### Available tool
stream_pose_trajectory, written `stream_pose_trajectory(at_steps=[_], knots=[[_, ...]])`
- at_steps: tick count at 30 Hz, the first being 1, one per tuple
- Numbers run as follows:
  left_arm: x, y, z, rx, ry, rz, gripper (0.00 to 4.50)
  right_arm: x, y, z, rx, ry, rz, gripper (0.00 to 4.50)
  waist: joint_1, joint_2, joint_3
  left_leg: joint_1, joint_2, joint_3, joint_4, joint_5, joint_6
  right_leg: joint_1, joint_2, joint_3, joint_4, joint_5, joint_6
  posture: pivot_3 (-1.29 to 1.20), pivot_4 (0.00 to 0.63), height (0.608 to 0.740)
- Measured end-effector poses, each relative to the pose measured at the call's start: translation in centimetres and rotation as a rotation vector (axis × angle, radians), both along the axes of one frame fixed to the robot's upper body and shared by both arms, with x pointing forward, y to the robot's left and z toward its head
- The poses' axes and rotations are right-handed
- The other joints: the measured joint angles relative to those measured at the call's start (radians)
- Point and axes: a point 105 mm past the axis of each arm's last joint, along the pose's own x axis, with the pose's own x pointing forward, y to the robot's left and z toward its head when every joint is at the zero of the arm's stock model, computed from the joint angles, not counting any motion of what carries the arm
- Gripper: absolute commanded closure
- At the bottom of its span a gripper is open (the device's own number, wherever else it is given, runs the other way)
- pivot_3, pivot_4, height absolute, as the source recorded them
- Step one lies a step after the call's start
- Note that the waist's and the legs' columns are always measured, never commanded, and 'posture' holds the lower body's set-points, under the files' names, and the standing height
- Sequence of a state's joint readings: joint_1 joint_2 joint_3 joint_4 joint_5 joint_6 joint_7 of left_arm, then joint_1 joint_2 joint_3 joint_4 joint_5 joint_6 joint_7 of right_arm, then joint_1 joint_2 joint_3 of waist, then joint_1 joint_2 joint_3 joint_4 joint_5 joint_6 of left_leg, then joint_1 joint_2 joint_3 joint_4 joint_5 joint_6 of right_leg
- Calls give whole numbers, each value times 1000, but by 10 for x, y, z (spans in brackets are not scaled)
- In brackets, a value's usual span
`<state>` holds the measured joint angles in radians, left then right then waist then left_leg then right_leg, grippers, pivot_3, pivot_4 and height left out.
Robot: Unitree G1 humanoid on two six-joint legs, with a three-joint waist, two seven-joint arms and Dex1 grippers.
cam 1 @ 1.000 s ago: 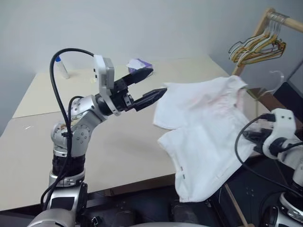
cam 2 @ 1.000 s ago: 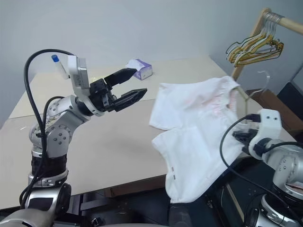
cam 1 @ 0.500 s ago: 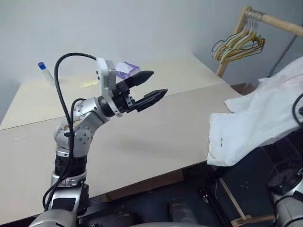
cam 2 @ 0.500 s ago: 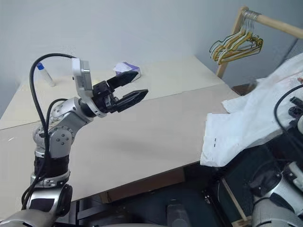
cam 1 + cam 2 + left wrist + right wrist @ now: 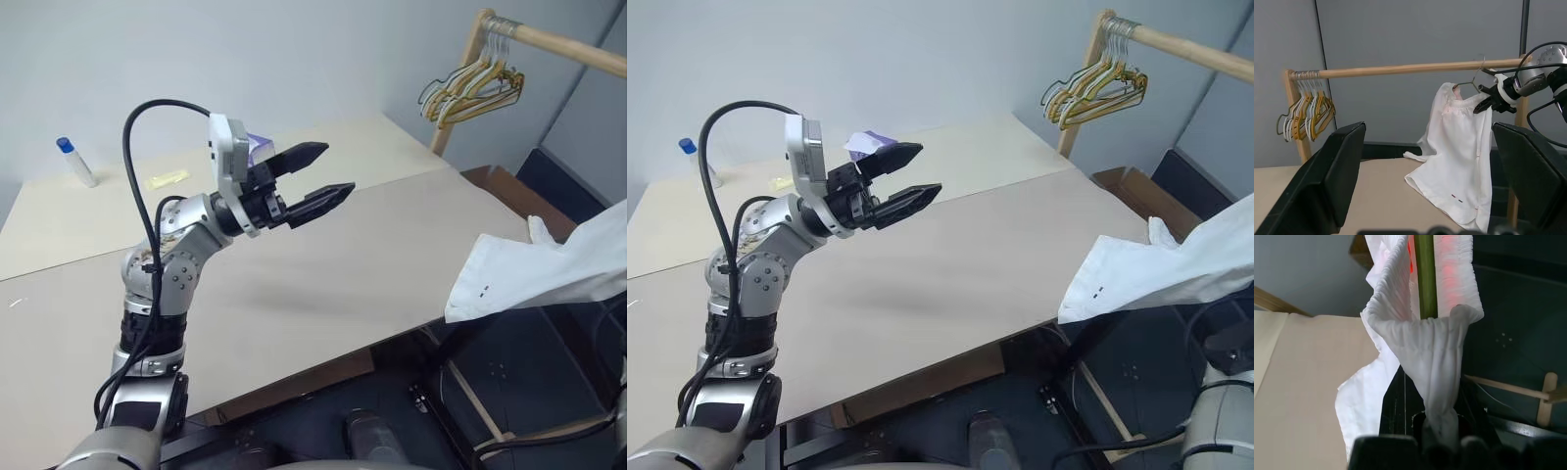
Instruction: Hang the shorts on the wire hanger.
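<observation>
The shorts (image 5: 1459, 147) hang off the table's right side, waistband up by the wooden rail (image 5: 1400, 69), legs trailing down past the table (image 5: 323, 274) edge; the hanger (image 5: 1471, 81) shows as a thin wire at the waistband, its hook at or just under the rail, though whether it is seated cannot be told. The right gripper (image 5: 1488, 100) is clamped tight on gathered cloth and the green wire together, as its wrist view shows; the step in hand looks like getting the hook onto the rail. To do it well, the robot should hold the pinch firm until the hook sits over the rail; releasing early would probably drop the shorts. The left gripper (image 5: 318, 176) hovers above the table, jaws wide and empty; it could steady the cloth.
</observation>
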<state>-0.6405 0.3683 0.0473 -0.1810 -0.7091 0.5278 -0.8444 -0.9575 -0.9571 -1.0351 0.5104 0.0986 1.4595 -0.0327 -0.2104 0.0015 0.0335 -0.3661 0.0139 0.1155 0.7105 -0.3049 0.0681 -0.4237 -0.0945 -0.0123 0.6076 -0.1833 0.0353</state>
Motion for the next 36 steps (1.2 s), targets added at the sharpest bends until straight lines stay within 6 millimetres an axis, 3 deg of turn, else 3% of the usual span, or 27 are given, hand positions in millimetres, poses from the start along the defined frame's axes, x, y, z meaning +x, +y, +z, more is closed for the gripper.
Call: stream_pose_trajectory(at_steps=[8, 24, 33, 36], knots=[[-1, 2, 4, -8, -12, 7, 40, 5, -11, -15, -15, 12, -30, 4500, -6, -1, 1, 2, 1, 0, 0, 0, 0, 2, 1, 1, 0, 0, 0, -198, 0, 740], [-10, 5, 10, -57, 4, -3, 40, 10, -25, -24, -84, 55, -48, 4500, -4, -2, 1, 2, 0, 0, -3, 0, 1, 4, 4, 6, -9, 0, 1, -167, 0, 740], [-11, 8, 11, -46, -5, 7, 0, 16, -15, -42, -101, 131, 2, 1474, 5, -1, 1, 2, -1, 1, -12, 0, 1, 3, 4, 8, -13, 3, 8, -161, 0, 740], [-11, 8, 11, -45, -5, 7, 0, 16, -11, -36, -184, 142, 5, 370, 12, -1, 0, 2, -1, 1, -14, 1, 0, 3, 4, 8, -13, 3, 8, -161, 0, 740]])
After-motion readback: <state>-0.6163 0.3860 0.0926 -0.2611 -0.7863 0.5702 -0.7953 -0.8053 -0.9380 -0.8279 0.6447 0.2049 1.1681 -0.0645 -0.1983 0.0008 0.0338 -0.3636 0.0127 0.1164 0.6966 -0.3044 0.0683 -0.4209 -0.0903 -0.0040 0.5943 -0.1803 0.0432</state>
